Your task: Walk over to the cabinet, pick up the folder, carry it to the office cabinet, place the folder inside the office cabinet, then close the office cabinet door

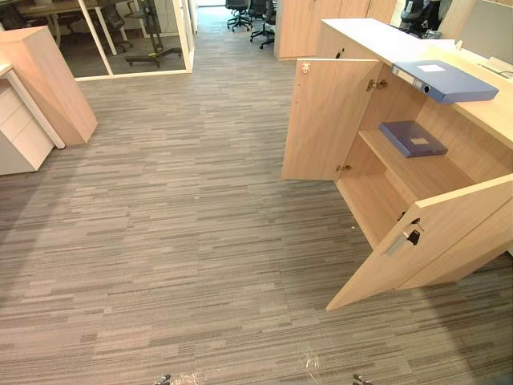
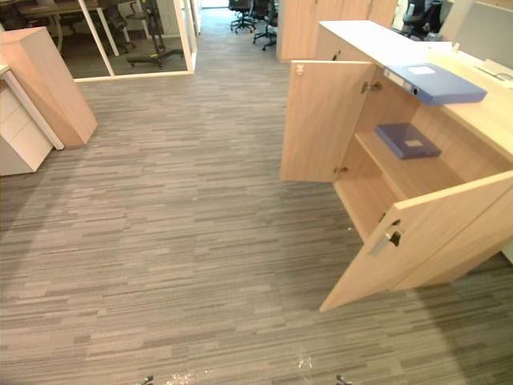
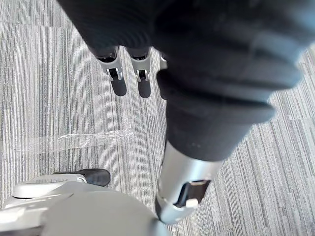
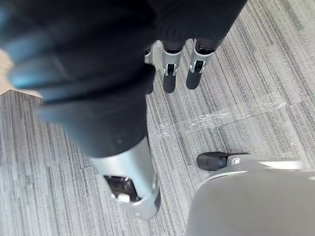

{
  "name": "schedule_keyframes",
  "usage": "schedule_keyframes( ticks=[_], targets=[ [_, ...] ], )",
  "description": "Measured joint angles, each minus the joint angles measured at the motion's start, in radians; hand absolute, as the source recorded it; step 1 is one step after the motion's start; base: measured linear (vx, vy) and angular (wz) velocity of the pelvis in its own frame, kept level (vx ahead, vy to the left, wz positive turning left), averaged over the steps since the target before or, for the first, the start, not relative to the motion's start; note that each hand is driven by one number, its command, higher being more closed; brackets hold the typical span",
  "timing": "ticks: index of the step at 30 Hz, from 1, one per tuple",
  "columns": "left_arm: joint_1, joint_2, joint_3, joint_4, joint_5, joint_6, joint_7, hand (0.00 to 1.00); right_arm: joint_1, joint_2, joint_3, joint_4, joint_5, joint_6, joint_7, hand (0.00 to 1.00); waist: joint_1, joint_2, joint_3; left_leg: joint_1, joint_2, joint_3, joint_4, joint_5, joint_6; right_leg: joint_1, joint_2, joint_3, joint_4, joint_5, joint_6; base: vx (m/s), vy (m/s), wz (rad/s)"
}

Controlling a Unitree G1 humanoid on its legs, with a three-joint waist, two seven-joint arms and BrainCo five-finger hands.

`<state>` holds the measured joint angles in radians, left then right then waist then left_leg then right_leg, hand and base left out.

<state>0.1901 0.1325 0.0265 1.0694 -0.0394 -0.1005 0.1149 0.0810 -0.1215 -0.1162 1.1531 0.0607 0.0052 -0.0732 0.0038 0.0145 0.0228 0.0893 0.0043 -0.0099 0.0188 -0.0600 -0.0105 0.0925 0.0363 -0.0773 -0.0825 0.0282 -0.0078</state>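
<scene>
Blue folder flat on top of the cabinet, above a darker folder on the inside shelf; doors swung wide. Left hand and right hand over carpet, fingers straight, holding nothing.

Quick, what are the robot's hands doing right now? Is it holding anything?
Left hand: open, fingers straight, holding nothing.
Right hand: open, fingers straight, holding nothing.
</scene>
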Motion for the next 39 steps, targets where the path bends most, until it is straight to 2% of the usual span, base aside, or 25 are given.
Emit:
schedule_keyframes(
  ticks=[4,9,22,35,39],
  targets=[
    [-0.005,0.001,0.0,0.0,-0.032,-0.006,-0.015,0.0,-0.025,0.011,-0.004,0.0,0.001,-0.004,0.005,0.0,0.003,-0.002,0.002,0.001,0.0,0.002,-0.005,0.001,0.001,-0.001,-0.002,0.0,0.0,0.001,0.027,0.0,0.0,0.0],
    [-0.01,0.001,-0.002,-0.001,-0.033,-0.007,-0.016,0.0,-0.046,0.06,-0.001,0.0,-0.001,-0.005,0.005,0.0,0.007,-0.008,0.007,0.007,-0.002,0.003,-0.017,0.011,0.0,-0.002,-0.003,-0.001,0.0,0.001,0.028,0.0,0.0,0.0],
    [-0.015,0.006,0.0,-0.001,-0.013,-0.015,-0.017,0.0,-0.052,0.062,0.023,0.0,0.0,-0.006,0.012,0.0,0.009,-0.021,0.021,0.017,-0.005,-0.003,-0.048,0.029,0.006,-0.004,-0.006,-0.01,-0.006,0.006,0.021,0.0,0.003,0.01],
    [-0.022,0.017,-0.006,-0.003,0.034,-0.029,0.015,0.0,-0.059,0.075,0.022,-0.001,0.01,-0.007,-0.004,0.0,0.006,-0.041,0.034,0.015,-0.035,-0.031,-0.05,0.04,0.023,0.002,-0.036,-0.046,-0.006,0.006,0.021,0.0,0.026,0.06],
    [-0.021,0.03,-0.04,-0.017,0.085,-0.032,0.015,0.0,-0.059,0.078,0.022,-0.001,0.02,-0.007,-0.009,0.0,0.005,-0.047,0.038,0.015,-0.037,-0.034,-0.053,0.043,0.026,0.002,-0.038,-0.049,-0.006,0.006,0.021,-0.01,0.007,0.03]
  ],
)
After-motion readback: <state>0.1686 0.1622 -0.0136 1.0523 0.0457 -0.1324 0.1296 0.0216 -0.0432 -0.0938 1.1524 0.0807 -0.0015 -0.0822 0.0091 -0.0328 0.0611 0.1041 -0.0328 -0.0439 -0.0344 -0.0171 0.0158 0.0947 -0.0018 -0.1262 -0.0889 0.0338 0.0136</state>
